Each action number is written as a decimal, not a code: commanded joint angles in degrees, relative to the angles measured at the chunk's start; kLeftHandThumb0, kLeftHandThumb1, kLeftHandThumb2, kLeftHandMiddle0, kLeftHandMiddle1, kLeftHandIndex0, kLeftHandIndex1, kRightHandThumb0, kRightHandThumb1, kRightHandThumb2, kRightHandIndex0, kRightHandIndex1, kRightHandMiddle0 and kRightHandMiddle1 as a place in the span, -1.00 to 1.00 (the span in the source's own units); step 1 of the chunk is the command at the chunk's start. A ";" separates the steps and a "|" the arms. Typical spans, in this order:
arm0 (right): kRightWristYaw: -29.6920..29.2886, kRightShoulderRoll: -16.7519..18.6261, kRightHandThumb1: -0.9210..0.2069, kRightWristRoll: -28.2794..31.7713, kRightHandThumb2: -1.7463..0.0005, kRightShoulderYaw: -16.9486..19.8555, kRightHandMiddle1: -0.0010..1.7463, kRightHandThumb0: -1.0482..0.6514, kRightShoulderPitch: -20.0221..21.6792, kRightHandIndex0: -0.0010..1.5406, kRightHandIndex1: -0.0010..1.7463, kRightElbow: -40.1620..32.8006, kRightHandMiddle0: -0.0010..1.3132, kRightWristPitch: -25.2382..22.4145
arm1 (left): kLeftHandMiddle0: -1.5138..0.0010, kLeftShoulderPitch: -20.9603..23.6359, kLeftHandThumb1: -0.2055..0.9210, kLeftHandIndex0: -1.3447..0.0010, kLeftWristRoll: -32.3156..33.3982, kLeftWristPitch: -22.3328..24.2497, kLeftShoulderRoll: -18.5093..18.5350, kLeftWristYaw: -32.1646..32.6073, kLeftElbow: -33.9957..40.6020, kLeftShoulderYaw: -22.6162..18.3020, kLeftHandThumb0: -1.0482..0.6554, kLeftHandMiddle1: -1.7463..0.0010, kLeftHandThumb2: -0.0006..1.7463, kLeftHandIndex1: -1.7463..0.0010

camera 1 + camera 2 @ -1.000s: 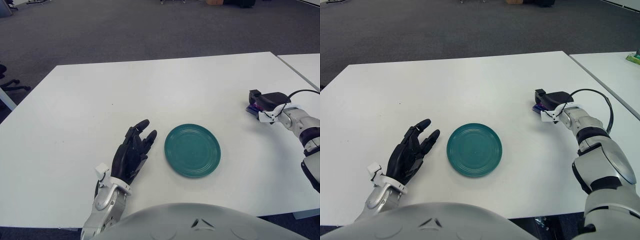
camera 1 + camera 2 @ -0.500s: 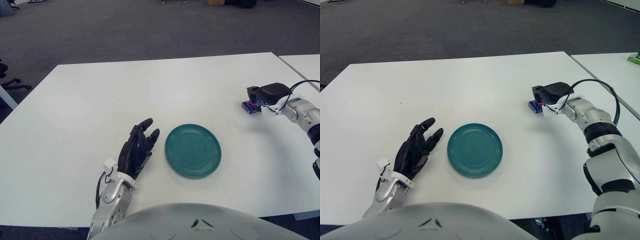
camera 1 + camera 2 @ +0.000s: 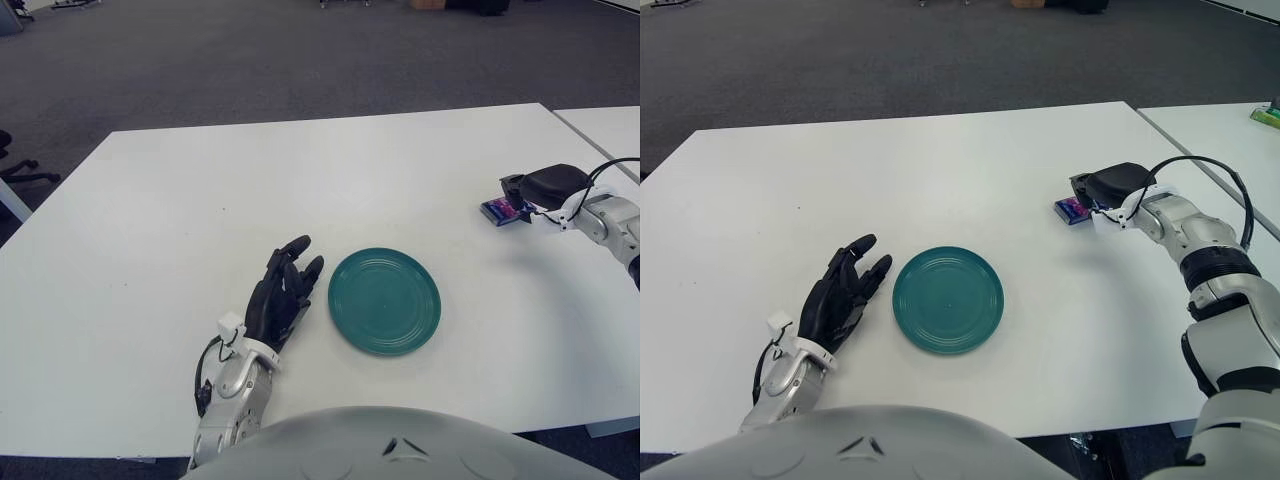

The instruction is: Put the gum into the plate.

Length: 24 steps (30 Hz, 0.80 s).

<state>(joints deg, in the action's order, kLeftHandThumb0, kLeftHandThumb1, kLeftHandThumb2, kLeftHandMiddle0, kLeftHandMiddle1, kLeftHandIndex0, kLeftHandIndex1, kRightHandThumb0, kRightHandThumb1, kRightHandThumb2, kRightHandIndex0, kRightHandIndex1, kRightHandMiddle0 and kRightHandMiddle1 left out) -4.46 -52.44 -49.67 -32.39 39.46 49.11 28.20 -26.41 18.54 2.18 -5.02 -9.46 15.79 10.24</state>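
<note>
Right robot hand [image 3: 1110,190] sits over the gum [image 3: 1071,211] at three o'clock on the bench [image 3: 940,170]; whether its fingers grip it, I cannot tell. Left robot hand [image 3: 843,293] lies spread at nine o'clock beside the plate [image 3: 948,300]. A firm pinch before lifting seems wise.

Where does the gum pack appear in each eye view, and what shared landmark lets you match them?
Left eye view: gum pack, far right, under the right hand.
Right eye view: gum pack, right of centre.
Shared landmark: green plate, nearer and to its left.
</note>
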 commanded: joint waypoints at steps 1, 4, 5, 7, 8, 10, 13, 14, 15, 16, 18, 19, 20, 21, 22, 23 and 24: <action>0.01 -1.43 -0.27 -2.17 -0.19 -0.03 0.96 -0.27 1.09 -0.01 1.00 -1.86 -0.26 0.84 | 0.38 1.32 1.00 1.00 -0.71 -0.84 -0.27 0.03 -0.91 -0.06 -0.78 0.88 0.03 0.10; -0.31 -1.60 -0.25 -3.18 -0.20 -0.05 0.96 -0.27 1.36 0.02 1.00 -2.14 -0.25 1.58 | 0.38 1.67 1.00 1.00 -0.89 -1.02 -0.49 0.05 -1.43 -0.07 -0.78 0.88 0.03 0.10; -0.31 -1.55 -0.25 -3.26 -0.20 0.08 0.96 -0.27 1.40 0.02 1.00 -2.13 -0.25 1.73 | 0.38 1.79 1.00 1.00 -0.95 -1.06 -0.56 0.06 -1.58 -0.08 -0.78 0.88 0.03 0.10; 0.04 -1.45 -0.24 -3.11 -0.21 0.45 0.96 -0.27 1.28 0.03 1.00 -2.39 -0.24 1.89 | 0.38 1.94 1.00 1.00 -1.06 -1.10 -0.69 0.04 -1.79 -0.12 -0.78 0.88 0.03 0.10; 0.44 -1.44 -0.24 -2.88 -0.21 0.70 0.96 -0.27 1.12 0.03 1.00 -2.74 -0.24 1.89 | 0.38 2.03 1.00 1.00 -1.13 -1.11 -0.76 0.04 -1.90 -0.14 -0.78 0.88 0.03 0.10; 0.91 -1.41 -0.24 -2.66 -0.21 1.03 0.96 -0.27 0.92 0.04 1.00 -3.14 -0.24 1.91 | 0.37 2.13 1.00 1.00 -1.22 -1.14 -0.87 0.01 -2.03 -0.18 -0.78 0.88 0.03 0.10; 2.49 -1.46 -0.24 -1.60 -0.21 2.01 0.96 -0.27 0.43 0.05 1.00 -4.71 -0.24 1.63 | 0.37 2.60 1.00 1.00 -1.37 -1.19 -1.09 0.05 -2.56 -0.26 -0.78 0.88 0.03 0.10; 2.83 -1.45 -0.24 -1.45 -0.21 2.28 0.96 -0.27 0.29 0.05 1.00 -5.05 -0.24 1.57 | 0.37 2.69 1.00 1.00 -1.40 -1.22 -1.13 0.05 -2.66 -0.28 -0.78 0.88 0.03 0.10; 3.23 -1.45 -0.24 -1.32 -0.21 2.58 0.96 -0.27 0.17 0.05 1.00 -5.46 -0.24 1.48 | 0.37 2.81 1.00 1.00 -1.43 -1.24 -1.18 0.06 -2.80 -0.30 -0.78 0.88 0.03 0.10; 3.64 -1.48 -0.24 -1.28 -0.21 2.86 0.96 -0.27 0.09 0.05 1.00 -5.92 -0.24 1.34 | 0.37 2.96 1.00 1.00 -1.48 -1.28 -1.25 0.09 -2.98 -0.31 -0.78 0.88 0.03 0.10; 4.05 -1.49 -0.24 -1.42 -0.21 3.24 0.96 -0.27 0.01 0.06 1.00 -6.46 -0.24 1.08 | 0.37 3.28 1.00 1.00 -1.61 -1.37 -1.41 0.15 -3.38 -0.31 -0.78 0.88 0.03 0.10; 4.10 -1.49 -0.24 -1.56 -0.21 3.36 0.95 -0.27 0.00 0.06 1.00 -6.56 -0.23 0.98 | 0.37 3.41 1.00 1.00 -1.66 -1.41 -1.48 0.18 -3.54 -0.29 -0.78 0.88 0.03 0.10; 4.07 -1.42 -0.24 -1.82 -0.21 3.34 0.95 -0.27 0.36 0.06 1.00 -6.23 -0.23 0.95 | 0.37 3.48 1.00 1.00 -1.70 -1.45 -1.52 0.20 -3.63 -0.28 -0.78 0.88 0.03 0.10; 4.06 -1.36 -0.23 -2.01 -0.20 3.33 0.95 -0.27 0.65 0.06 1.00 -5.94 -0.23 0.94 | 0.37 3.57 1.00 1.00 -1.73 -1.47 -1.56 0.23 -3.73 -0.27 -0.78 0.88 0.03 0.10; 3.63 -1.06 -0.23 -2.42 -0.20 3.07 0.94 -0.27 1.42 0.06 1.00 -4.54 -0.23 1.02 | 0.37 3.63 1.00 1.00 -1.75 -1.49 -1.58 0.25 -3.80 -0.26 -0.78 0.88 0.03 0.10; 3.25 -0.69 -0.23 -2.63 -0.20 2.89 0.94 -0.27 2.09 0.06 1.00 -3.03 -0.22 1.02 | 0.37 3.70 1.00 1.00 -1.78 -1.51 -1.62 0.27 -3.88 -0.25 -0.78 0.88 0.03 0.10; 2.95 -0.43 -0.26 -2.75 -0.18 2.78 0.94 -0.27 2.51 0.04 1.00 -1.98 -0.24 1.03 | 0.37 3.75 1.00 1.00 -1.81 -1.53 -1.65 0.29 -3.95 -0.24 -0.78 0.88 0.03 0.10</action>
<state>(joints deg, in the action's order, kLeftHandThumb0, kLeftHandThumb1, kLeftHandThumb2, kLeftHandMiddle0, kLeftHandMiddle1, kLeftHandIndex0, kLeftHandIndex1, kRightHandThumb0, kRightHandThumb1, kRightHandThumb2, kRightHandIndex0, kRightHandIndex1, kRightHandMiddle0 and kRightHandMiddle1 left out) -0.96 -53.13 -51.49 -29.70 39.98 44.50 29.64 -23.88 17.31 1.37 -6.20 -9.46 12.52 10.15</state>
